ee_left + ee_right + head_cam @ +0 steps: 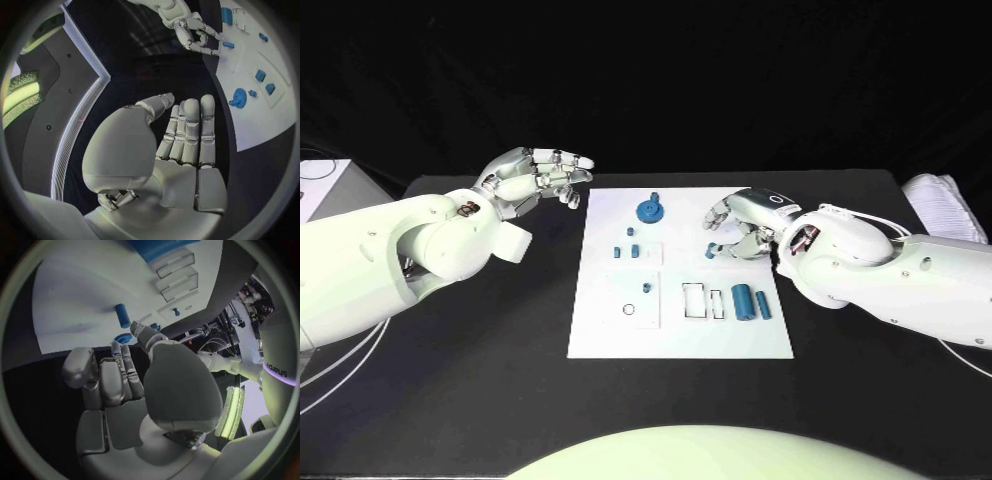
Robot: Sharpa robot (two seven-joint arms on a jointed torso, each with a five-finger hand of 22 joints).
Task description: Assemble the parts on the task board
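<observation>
Left robot hand (531,180) empty, fingers apart | right robot hand (744,222) grip unclear | task board (678,330)

You've got two glossy white arm shells, rounded and bulbous toward the wrists. Left hand (535,177) and right hand (744,222) are silver metal, segmented fingers with pale pads. Thin white cables trail off both forearms. Small dark fasteners sit near the left wrist.
</observation>
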